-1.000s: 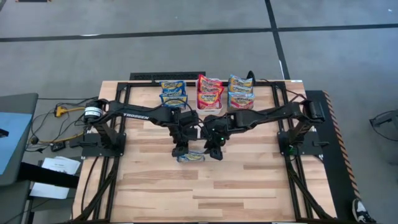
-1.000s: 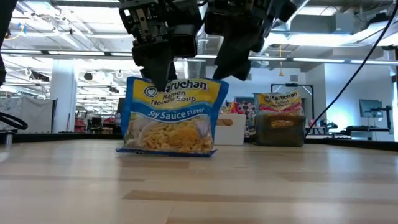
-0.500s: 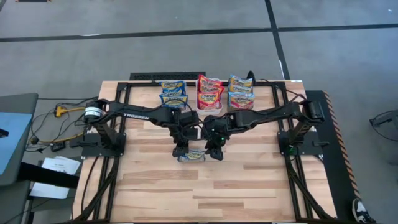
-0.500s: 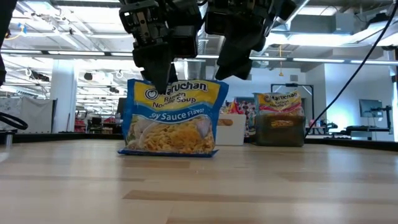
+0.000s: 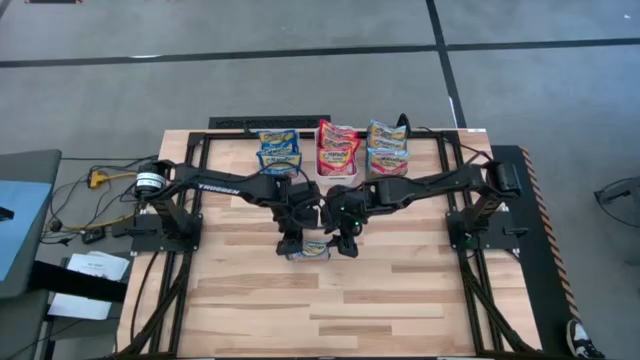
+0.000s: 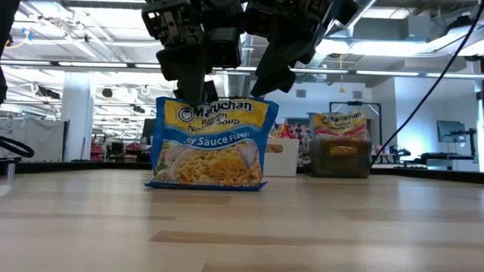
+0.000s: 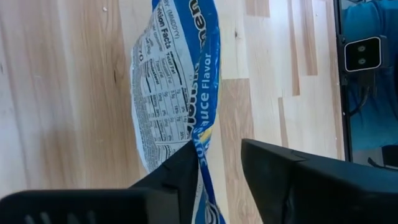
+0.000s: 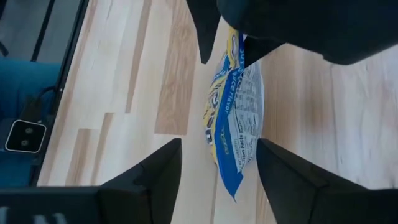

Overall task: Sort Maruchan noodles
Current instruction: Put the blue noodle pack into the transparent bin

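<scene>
One blue-and-yellow Maruchan noodles packet stands upright on its lower edge at the middle of the table. My left gripper is open, slanting down over the packet's top edge near its left corner, with that edge between its fingers. My right gripper is open wide just above the top right corner and clear of the packet. In the high view the packet lies between both grippers. My left gripper has its jaws apart around the packet's top seam. One finger lies against the seam's back face, slanting down from the far side, and the other finger stands apart from it. The packet stays upright with its lower edge on the table.
Three small bins at the table's far edge hold several more packets: blue-and-yellow, red, blue-and-orange. The dark bin shows behind the packet in the low view. The near half of the wooden table is bare.
My left gripper has opened and let go its pinch on the packet's top edge. My right gripper has opened wider and rolled a little. The packet stays upright on the table in nearly the same place.
</scene>
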You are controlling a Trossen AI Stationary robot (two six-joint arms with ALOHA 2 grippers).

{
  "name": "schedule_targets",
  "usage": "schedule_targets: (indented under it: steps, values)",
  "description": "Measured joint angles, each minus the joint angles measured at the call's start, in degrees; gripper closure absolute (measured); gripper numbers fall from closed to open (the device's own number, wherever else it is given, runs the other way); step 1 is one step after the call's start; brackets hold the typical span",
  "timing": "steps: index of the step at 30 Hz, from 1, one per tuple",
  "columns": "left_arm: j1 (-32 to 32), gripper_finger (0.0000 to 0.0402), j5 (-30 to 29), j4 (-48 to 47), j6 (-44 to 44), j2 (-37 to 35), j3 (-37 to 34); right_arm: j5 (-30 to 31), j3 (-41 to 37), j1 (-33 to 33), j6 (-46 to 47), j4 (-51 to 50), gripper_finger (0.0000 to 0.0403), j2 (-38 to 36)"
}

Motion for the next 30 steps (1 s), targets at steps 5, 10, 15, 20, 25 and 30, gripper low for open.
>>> schedule_targets:
  steps: [5,10,15,20,25,30]
  values:
    - [-0.3,0.0286,0.0,0.0,0.0,0.0,0.0,0.4,0.0,1.0,0.3,0.4,0.0168,0.0]
    - [-0.3,0.0286,0.0,-1.1,0.9,0.2,-0.2,2.1,0.1,2.1,0.3,1.9,0.0168,0.0]
    - [-1.1,0.0285,-0.1,-0.8,2.9,0.2,-0.2,4.5,0.1,3.1,-0.8,1.5,0.0168,0.0]
    - [-1.8,0.0285,-0.1,-0.9,3.9,0.2,-0.2,6.3,-1.1,3.3,-1.4,3.1,0.0168,0.0]
    - [-1.9,0.0285,-1.4,-1.1,3.7,0.2,-0.2,6.5,-5.0,3.1,-0.2,6.6,0.0168,0.1]
    - [-1.9,0.0285,-1.4,-1.0,5.0,0.2,-0.2,6.3,-7.8,3.3,-2.8,11.1,0.0168,0.0]
